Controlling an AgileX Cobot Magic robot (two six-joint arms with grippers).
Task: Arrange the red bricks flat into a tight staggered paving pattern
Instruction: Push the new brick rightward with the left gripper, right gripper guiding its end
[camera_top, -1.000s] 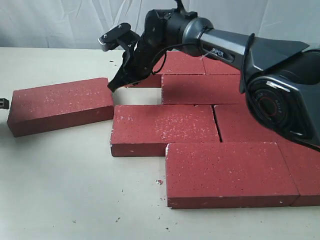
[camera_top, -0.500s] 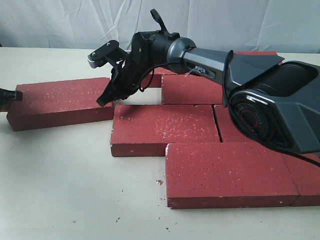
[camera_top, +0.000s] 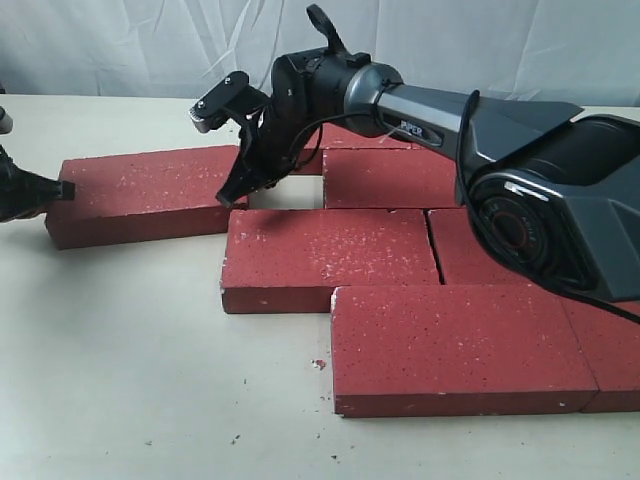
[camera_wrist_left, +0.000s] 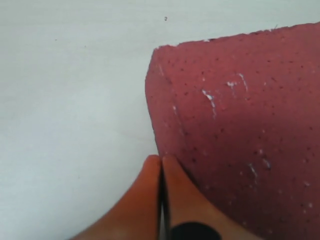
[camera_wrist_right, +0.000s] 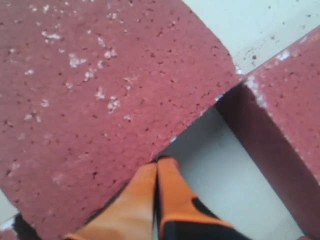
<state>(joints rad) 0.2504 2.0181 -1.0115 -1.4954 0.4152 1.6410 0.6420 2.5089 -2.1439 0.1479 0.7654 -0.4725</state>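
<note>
One loose red brick (camera_top: 140, 195) lies flat at the left, its right end close to the laid red bricks. My left gripper (camera_top: 66, 190) is shut and its tip touches the brick's left end; the left wrist view shows the gripper (camera_wrist_left: 161, 159) against the brick's (camera_wrist_left: 240, 130) corner edge. Reaching across, my right gripper (camera_top: 228, 198) is shut and empty, tip down at that brick's right end. In the right wrist view this gripper (camera_wrist_right: 157, 161) touches the brick's (camera_wrist_right: 100, 90) edge beside a bare gap.
Several bricks lie staggered on the pale table (camera_top: 120, 380): a middle one (camera_top: 330, 255), a front one (camera_top: 460, 345), a back one (camera_top: 395, 178). A neighbouring brick (camera_wrist_right: 285, 130) borders the gap (camera_top: 285, 193). The right arm (camera_top: 430, 105) spans the back row. Small crumbs (camera_top: 319, 364) dot the table.
The loose brick has slid right toward the laid bricks, narrowing the gap. The left gripper followed in from the left edge. The right gripper's tip dropped to the brick's right end.
</note>
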